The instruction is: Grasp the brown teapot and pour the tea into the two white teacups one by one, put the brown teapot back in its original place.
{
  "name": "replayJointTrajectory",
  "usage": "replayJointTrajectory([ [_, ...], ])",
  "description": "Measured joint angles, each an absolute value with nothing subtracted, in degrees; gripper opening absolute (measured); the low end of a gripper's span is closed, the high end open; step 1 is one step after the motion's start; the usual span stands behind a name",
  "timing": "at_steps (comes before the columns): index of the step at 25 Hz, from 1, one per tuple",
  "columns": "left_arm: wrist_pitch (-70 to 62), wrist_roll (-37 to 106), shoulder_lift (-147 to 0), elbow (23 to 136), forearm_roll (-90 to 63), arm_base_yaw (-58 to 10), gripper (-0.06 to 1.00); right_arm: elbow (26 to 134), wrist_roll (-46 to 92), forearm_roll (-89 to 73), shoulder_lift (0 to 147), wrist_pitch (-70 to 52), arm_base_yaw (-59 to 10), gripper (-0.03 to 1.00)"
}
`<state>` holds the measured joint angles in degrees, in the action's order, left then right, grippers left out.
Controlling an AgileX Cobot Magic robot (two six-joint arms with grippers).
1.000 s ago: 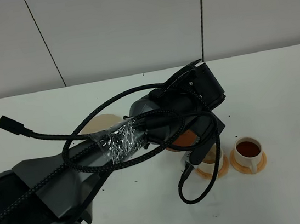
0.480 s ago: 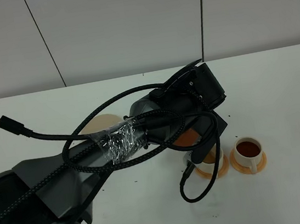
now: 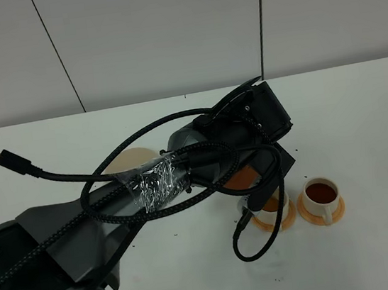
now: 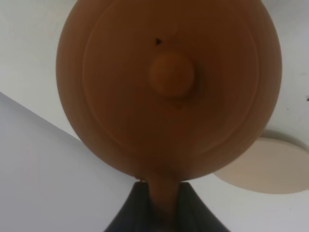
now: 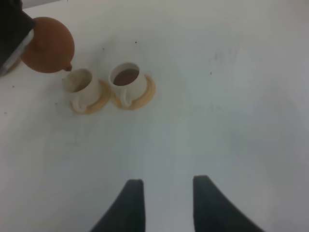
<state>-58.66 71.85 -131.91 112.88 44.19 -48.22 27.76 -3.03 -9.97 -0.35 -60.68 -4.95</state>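
We are resting our right gripper [image 5: 166, 205], jaws apart and empty, clear of the pour. Beyond, the full teacup [image 5: 128, 77] is sitting beside the second teacup [image 5: 79, 83], under the spout. Our left gripper [image 4: 161, 212] is clenching the brown teapot [image 4: 169, 87] by its handle, tipping it there; farthest, the coaster [image 3: 130, 158] is awaiting its return.

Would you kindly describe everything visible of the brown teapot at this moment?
The brown teapot is a squat, round, matte clay-looking pot, its small knobbed lid in place. The left gripper clamps its handle and holds it aloft, tipped, with the short spout at the rim of the white teacup nearest it.
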Motion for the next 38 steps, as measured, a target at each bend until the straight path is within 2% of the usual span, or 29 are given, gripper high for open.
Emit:
replayJointTrajectory([
  [38,-59.0,73.2,-131.9,112.9,44.0,-48.8,0.17,27.8,-3.1,-10.0,-0.4,-60.7,-4.9,0.24],
])
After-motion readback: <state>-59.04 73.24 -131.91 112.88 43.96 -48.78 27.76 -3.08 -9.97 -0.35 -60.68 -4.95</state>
